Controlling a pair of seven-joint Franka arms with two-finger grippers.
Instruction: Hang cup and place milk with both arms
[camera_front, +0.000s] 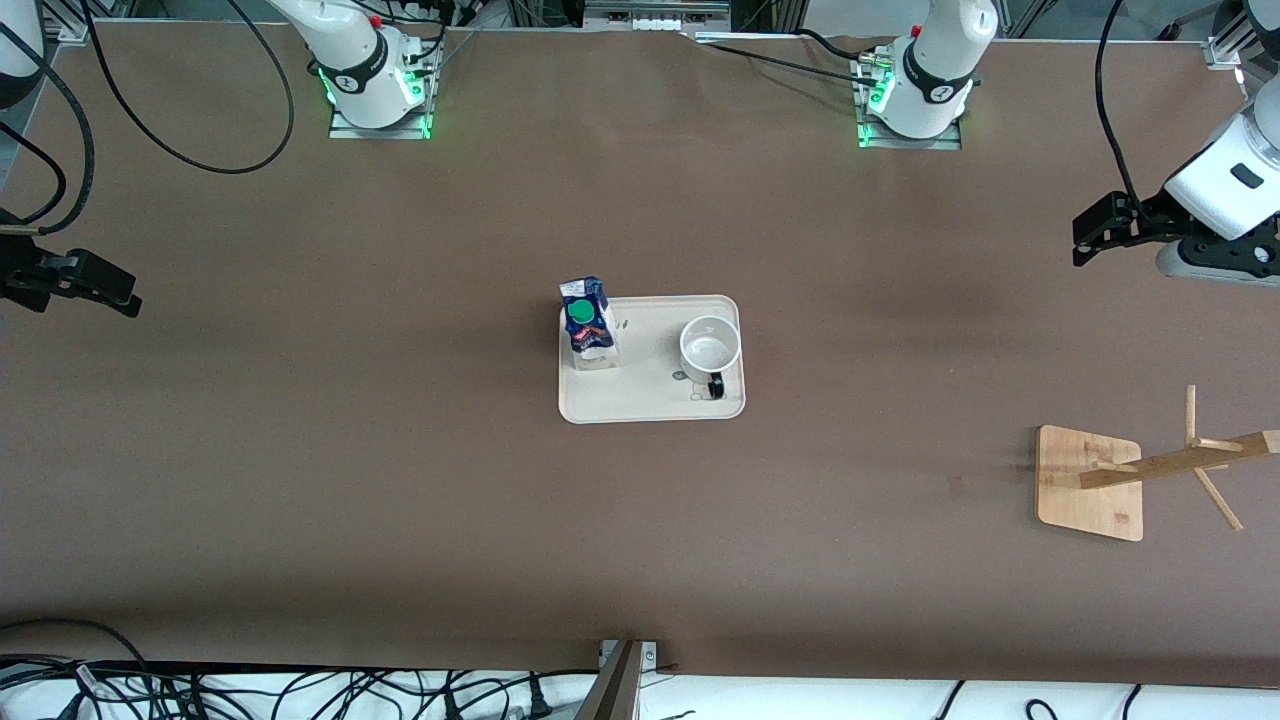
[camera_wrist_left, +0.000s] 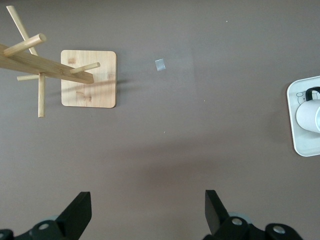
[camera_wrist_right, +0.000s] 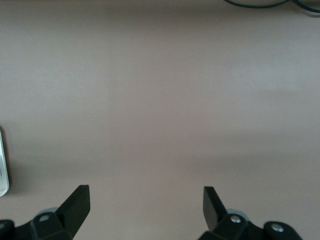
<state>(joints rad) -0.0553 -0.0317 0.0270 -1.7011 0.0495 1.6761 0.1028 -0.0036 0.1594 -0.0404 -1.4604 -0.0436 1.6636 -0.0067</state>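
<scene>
So, nothing's been picked up yet. Your cup (camera_front: 710, 346) and milk (camera_front: 587, 324) both sit on the white tray (camera_front: 650, 405) mid-table: milk at the corner toward the right arm's end, cup toward the left arm's end w/ its black handle pointing at the front camera. The wooden rack (camera_front: 1090, 483) stands well apart, toward the left arm's end and nearer the camera than the tray.

Left gripper (camera_wrist_left: 148, 210) hangs over bare table (camera_front: 300, 450) at the left arm's end, fingers (camera_wrist_left: 80, 207) spread apart, holding nothing. Right gripper (camera_wrist_right: 146, 202) hangs over bare table at the right arm's end, fingers (camera_wrist_right: 77, 200) also apart and empty.

Risks, as I judge them: the handle is thin and close to the tray rim, so a sloppy approach could knock the cup or drag the tray. Milk is tall & narrow, so a side bump prob. tips it. Rack pegs are slim and angled; miss the loop and the cup drops. Both arms meeting at one small tray could clash, so stagger them.
</scene>
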